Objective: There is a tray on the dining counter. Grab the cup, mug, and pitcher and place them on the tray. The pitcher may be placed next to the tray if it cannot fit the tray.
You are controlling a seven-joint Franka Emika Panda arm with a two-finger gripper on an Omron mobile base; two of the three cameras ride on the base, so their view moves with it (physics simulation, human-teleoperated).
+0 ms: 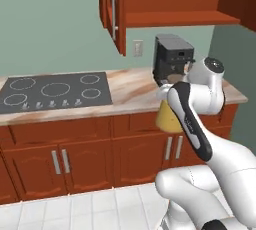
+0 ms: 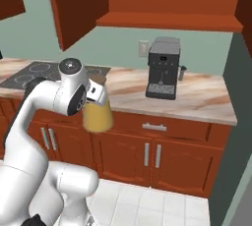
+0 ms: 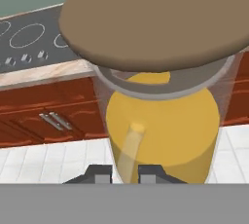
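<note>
Pitcher in my grip, held in the air in front of the stovetop counter.

My gripper (image 3: 124, 173) is closed on the pitcher (image 3: 163, 130): in the hand view my two finger tips (image 3: 99, 174) sit close together at the bottom with a clear handle-like part of the glass between them, the brown lid just above and the orange-yellow liquid filling the body. In the right base view the pitcher (image 2: 97, 115) hangs just beside my wrist, off the marbled counter (image 2: 197, 99) and level with the red-brown cabinet fronts (image 2: 152, 154) below it. In the left base view my forearm covers most of the pitcher (image 1: 165, 118). A black cooktop (image 1: 52, 91) lies on the counter's left; a dark coffee machine (image 2: 163, 68) stands to the right, against the far wall.
</note>
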